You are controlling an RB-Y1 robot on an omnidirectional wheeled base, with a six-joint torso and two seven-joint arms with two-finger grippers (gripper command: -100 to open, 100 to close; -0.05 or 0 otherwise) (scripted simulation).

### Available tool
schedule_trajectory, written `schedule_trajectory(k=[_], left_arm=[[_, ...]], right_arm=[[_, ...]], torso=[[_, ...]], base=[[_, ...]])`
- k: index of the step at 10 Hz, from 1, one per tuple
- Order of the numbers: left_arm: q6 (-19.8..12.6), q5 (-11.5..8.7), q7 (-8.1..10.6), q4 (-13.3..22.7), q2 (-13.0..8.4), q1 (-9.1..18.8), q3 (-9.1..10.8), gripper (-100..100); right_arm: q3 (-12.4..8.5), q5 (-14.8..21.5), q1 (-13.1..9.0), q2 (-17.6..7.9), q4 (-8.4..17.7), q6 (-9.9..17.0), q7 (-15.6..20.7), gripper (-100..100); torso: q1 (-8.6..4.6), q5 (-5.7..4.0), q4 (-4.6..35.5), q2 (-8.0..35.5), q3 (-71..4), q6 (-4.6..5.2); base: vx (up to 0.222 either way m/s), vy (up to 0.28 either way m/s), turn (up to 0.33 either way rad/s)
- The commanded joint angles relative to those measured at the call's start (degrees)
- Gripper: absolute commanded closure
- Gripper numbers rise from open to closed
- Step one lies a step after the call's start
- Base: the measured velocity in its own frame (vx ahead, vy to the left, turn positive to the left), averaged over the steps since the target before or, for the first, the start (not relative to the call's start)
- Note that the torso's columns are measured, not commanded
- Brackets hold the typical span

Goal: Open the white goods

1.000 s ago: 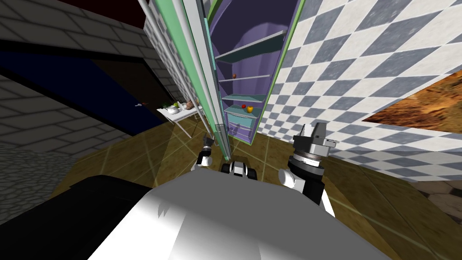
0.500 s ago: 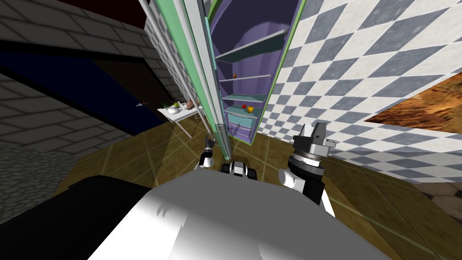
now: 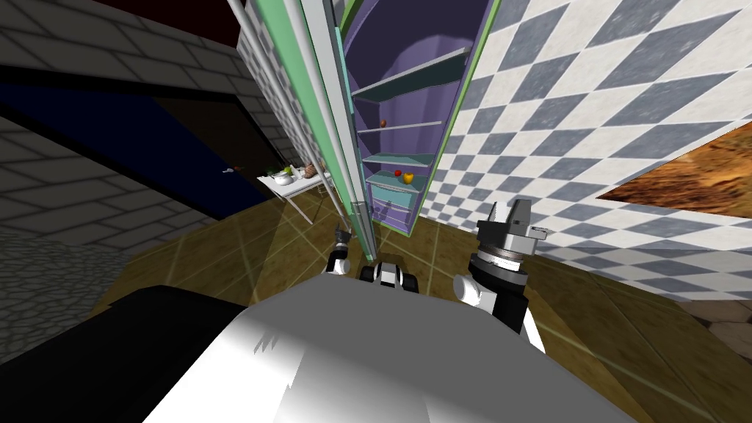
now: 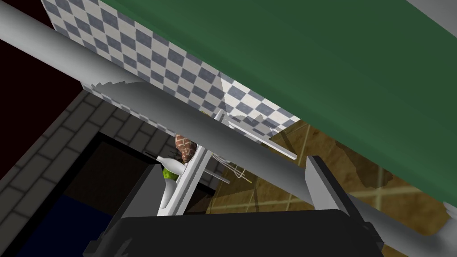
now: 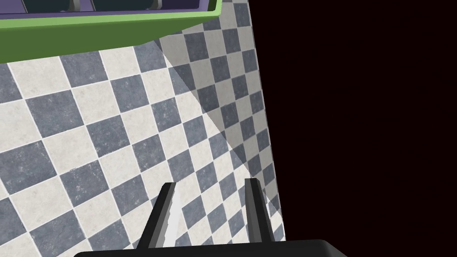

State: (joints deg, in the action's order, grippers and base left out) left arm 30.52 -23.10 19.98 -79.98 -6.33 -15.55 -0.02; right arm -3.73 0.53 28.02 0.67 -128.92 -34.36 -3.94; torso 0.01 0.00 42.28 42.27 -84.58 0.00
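Note:
The fridge stands with its door swung out, edge-on to me, green-faced with a purple inside, shelves and drawers. A red and a yellow item lie on a low shelf. My left gripper is at the door's lower outer side. In the left wrist view its fingers stand wide apart, open, with the long grey handle bar running between them, beside the green door face. My right gripper is raised near the checkered wall, open and holding nothing.
A small white table with food stands beyond the door, also behind the handle in the left wrist view. The checkered wall runs close on the right. A dark opening lies left. The floor is brown tile.
My left gripper has crept slightly toward the door's edge along the handle. The right arm has held still.

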Motion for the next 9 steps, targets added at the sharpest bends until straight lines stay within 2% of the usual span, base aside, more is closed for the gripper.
schedule_trajectory(k=[1, 2, 3, 4, 7, 9], left_arm=[[0.5, 0.0, 0.15, 1.3, 0.4, 0.2, 0.03, -100], [-1.2, -0.3, 0.02, 0.3, 0.2, 0.8, 0.62, -100], [-0.1, -0.1, 0.14, 1.0, 0.3, 0.5, 0.27, -100], [-0.3, -0.2, 0.12, 1.0, 0.3, 0.5, 0.34, 100], [-0.7, 0.0, 1.45, 0.3, -1.3, 0.3, -1.41, 100], [-0.9, 0.1, 2.1, 0.0, -2.2, 0.3, -2.27, 100]], right_arm=[[0.0, 0.0, 0.0, 0.0, 0.0, 0.0, 0.0, 0], [0.0, 0.0, 0.0, 0.0, 0.0, 0.0, 0.0, 0], [0.0, 0.0, 0.0, 0.0, 0.0, 0.0, 0.0, 0], [0.0, 0.0, 0.0, 0.0, 0.0, 0.0, 0.0, 0], [0.0, 0.0, 0.0, 0.0, 0.0, 0.0, 0.0, 0], [0.0, 0.0, 0.0, 0.0, 0.0, 0.0, 0.0, 0]], torso=[[-0.01, 0.0, 0.0, 0.0, 0.0, 0.01], [-0.02, -0.01, 0.0, 0.0, 0.0, 0.01], [0.03, -0.02, 0.0, -0.2, -0.1, 0.02], [0.03, 0.02, 0.0, -0.2, -0.1, 0.08], [0.36, -0.11, 0.1, -0.1, -0.1, 0.13], [-0.04, -0.13, 0.1, -0.1, -0.1, 0.01]], base=[[0.0, 0.0, 0.0], [0.075, 0.008, 0.018], [0.044, 0.004, 0.017], [0.0, 0.0, 0.0], [-0.054, 0.205, -0.102], [-0.04, 0.233, -0.065]])
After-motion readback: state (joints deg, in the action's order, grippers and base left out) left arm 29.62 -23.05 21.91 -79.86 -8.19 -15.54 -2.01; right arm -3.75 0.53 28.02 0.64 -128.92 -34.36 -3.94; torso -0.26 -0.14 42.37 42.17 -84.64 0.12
